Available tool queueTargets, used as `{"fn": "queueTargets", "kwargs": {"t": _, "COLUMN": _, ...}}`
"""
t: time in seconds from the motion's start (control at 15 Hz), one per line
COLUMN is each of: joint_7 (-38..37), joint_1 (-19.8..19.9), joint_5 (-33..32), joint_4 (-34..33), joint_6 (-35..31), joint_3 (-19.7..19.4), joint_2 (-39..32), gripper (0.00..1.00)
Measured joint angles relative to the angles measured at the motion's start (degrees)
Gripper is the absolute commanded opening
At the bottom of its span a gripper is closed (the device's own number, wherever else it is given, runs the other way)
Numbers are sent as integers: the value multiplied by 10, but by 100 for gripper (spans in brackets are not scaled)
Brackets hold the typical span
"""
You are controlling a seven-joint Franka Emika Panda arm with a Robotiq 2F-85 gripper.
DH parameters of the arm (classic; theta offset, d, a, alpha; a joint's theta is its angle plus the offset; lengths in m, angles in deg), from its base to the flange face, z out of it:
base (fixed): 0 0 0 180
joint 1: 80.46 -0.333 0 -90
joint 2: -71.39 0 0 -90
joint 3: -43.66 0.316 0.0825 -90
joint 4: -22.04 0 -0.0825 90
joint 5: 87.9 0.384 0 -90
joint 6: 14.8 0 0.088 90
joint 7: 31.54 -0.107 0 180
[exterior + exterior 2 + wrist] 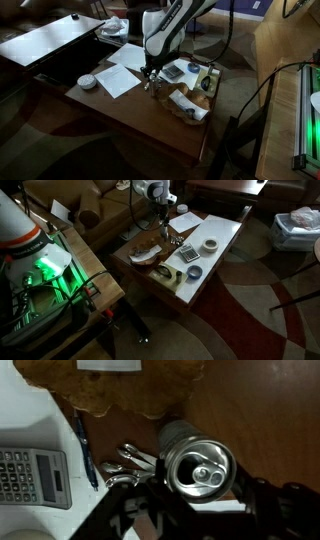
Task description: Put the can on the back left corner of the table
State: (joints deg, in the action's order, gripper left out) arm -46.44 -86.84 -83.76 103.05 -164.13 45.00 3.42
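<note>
The can [200, 468] is a short silver cylinder with a pale metallic pull-tab top. In the wrist view it stands between my two dark fingers, which press on its sides. My gripper [200, 490] is shut on the can. In an exterior view my gripper [150, 80] reaches down near the middle of the dark brown wooden table [150, 125], with the can [152, 87] small at its tip. In an exterior view my gripper [165, 223] is near the table's [200, 290] middle. I cannot tell whether the can touches the tabletop.
A calculator [30, 475], a blue pen [85, 450] and measuring spoons [130, 460] lie just beside the can. A brown wooden bowl lies beyond it. Paper sheets [120, 78], a white bowl [87, 81] and a tape roll [210, 245] also sit on the table.
</note>
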Motion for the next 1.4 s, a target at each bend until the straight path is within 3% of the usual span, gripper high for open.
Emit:
{"fn": "queueTargets", "kwargs": {"t": 0.47, "joint_7": 108, "joint_1": 22, "joint_5": 22, "joint_4": 79, "joint_6": 2, "joint_3": 99, "joint_2": 69, "gripper": 37}}
{"fn": "queueTargets", "kwargs": {"t": 0.73, "joint_7": 170, "joint_1": 57, "joint_5": 50, "joint_4": 184, "joint_6": -8, "joint_3": 149, "joint_2": 114, "gripper": 37}}
{"fn": "queueTargets", "kwargs": {"t": 1.0, "joint_7": 200, "joint_1": 84, "joint_5": 60, "joint_4": 314, "joint_6": -78, "joint_3": 165, "joint_2": 159, "gripper": 37}}
{"fn": "queueTargets", "kwargs": {"t": 1.07, "joint_7": 202, "joint_1": 90, "joint_5": 62, "joint_4": 347, "joint_6": -102, "joint_3": 170, "joint_2": 169, "gripper": 62}}
{"fn": "queueTargets", "kwargs": {"t": 1.27, "joint_7": 206, "joint_1": 106, "joint_5": 67, "joint_4": 429, "joint_6": -162, "joint_3": 191, "joint_2": 194, "gripper": 62}}
{"fn": "queueTargets", "kwargs": {"t": 1.33, "joint_7": 206, "joint_1": 108, "joint_5": 68, "joint_4": 439, "joint_6": -165, "joint_3": 193, "joint_2": 200, "gripper": 37}}
{"fn": "queueTargets", "kwargs": {"t": 1.4, "joint_7": 206, "joint_1": 109, "joint_5": 68, "joint_4": 443, "joint_6": -166, "joint_3": 193, "joint_2": 204, "gripper": 37}}
